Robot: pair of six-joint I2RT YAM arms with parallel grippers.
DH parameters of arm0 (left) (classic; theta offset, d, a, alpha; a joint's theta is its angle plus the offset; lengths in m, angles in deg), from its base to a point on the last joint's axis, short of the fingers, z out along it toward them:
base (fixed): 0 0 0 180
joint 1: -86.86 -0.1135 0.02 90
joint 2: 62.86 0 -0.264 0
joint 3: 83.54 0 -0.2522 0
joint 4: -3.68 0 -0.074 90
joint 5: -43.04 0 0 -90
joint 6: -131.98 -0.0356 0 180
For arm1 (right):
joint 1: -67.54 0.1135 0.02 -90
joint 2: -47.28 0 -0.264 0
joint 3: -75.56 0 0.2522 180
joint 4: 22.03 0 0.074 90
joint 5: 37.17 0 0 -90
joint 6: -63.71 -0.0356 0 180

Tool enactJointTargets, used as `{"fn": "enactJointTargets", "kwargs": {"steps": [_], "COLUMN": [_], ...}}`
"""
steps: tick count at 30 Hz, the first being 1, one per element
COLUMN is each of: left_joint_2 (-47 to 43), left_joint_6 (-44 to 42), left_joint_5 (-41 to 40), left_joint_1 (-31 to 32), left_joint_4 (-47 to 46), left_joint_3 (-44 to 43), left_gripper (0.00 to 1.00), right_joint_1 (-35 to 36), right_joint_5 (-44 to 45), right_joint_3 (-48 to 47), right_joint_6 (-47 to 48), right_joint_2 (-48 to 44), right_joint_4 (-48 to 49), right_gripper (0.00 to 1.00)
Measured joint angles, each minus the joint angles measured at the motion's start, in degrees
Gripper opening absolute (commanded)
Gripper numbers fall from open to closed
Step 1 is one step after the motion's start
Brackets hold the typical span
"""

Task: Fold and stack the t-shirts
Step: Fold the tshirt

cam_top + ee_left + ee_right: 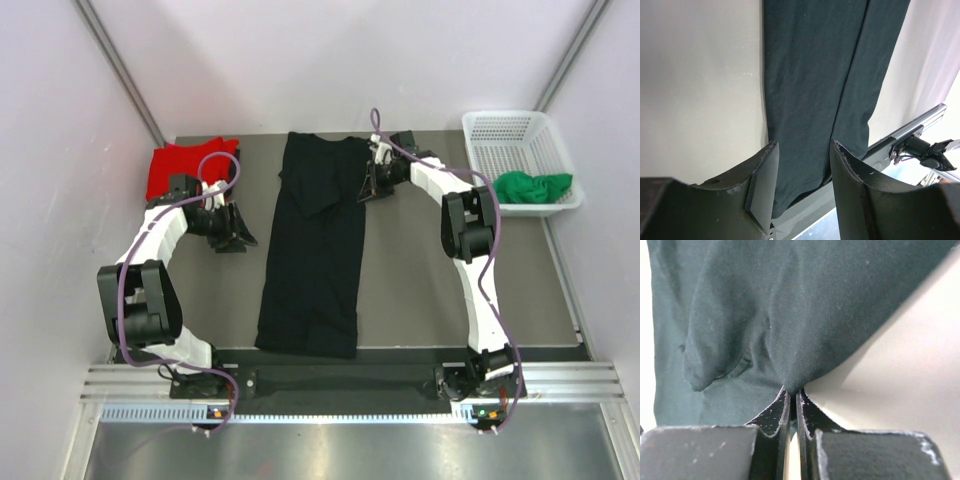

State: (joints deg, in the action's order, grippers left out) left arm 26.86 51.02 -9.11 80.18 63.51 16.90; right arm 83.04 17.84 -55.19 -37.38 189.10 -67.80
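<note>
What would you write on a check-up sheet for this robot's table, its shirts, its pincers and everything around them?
Surface: grey-brown table, matte.
Job's things: black t-shirt folded lengthwise in the middle; red t-shirt at the far left corner; green t-shirt bunched in the basket; pink one not seen.
Clutter: the white mesh basket, far right.
Grippers: left pincer open, beside the black t-shirt, holding nothing; right pincer shut on the black t-shirt's far right edge.
Cables: purple cables, one on each side, in loose loops.
Surroundings: pale walls; metal rail at the near edge.

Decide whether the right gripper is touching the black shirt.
Touching. The right wrist view shows the right gripper shut on the black shirt, with a fold of cloth pinched between its jaws.
</note>
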Motion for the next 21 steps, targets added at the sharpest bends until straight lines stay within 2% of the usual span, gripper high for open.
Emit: {"fn": "enactJointTargets", "kwargs": {"steps": [14,17,18,19,21], "left_joint_2": [0.0,0.0,0.0,0.0,0.0], "left_joint_6": [1.3,1.8,2.0,2.1,2.7], "left_joint_5": [0.5,0.6,0.7,0.7,0.6], "left_joint_1": [0.0,0.2,0.4,0.6,1.3], "left_joint_4": [-0.7,-0.8,-0.8,-0.8,-0.8], "left_joint_3": [0.0,0.0,0.0,0.0,0.0], "left_gripper": [0.51,0.51,0.52,0.52,0.52], "right_joint_1": [-1.4,-1.4,-1.4,-1.4,-1.5], "right_joint_5": [9.9,11.1,11.5,11.5,11.7], "right_joint_3": [-4.6,-5.2,-5.3,-5.3,-5.3], "right_joint_6": [3.6,3.9,4.2,4.3,5.3], "right_joint_2": [0.5,0.7,0.7,0.7,0.1], "right_joint_4": [-2.6,-3.1,-3.2,-3.3,-2.8], "right_gripper": [0.02,0.1,0.28,0.4,0.54]}}
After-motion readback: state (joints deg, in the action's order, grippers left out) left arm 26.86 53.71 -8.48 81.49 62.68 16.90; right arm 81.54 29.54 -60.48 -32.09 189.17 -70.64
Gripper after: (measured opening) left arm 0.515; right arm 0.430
